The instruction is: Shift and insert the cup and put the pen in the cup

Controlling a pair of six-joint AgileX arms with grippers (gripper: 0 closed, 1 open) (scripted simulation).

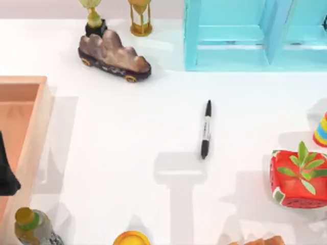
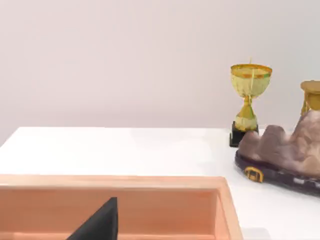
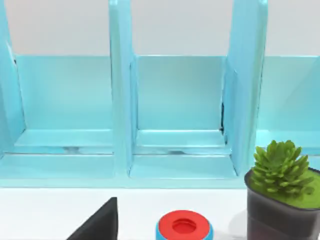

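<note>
The pen (image 1: 206,130) lies flat on the white table a little right of centre, black with a pale band round its barrel, one end pointing toward the back. Nothing touches it. The cup is out of view. My left gripper (image 1: 6,171) is a dark shape at the far left edge over the wooden tray, and a black wedge of it (image 2: 102,222) shows in the left wrist view. A black wedge of my right gripper (image 3: 102,222) shows in the right wrist view, facing the blue rack, far from the pen.
A wooden tray (image 1: 43,117) fills the left side. A rock ornament (image 1: 113,56), trophy (image 1: 93,18) and hourglass (image 1: 140,18) stand at the back, beside a blue file rack (image 1: 230,35). A watermelon cube (image 1: 299,176), yellow round-topped object (image 1: 132,238) and bottle (image 1: 30,224) sit near the edges.
</note>
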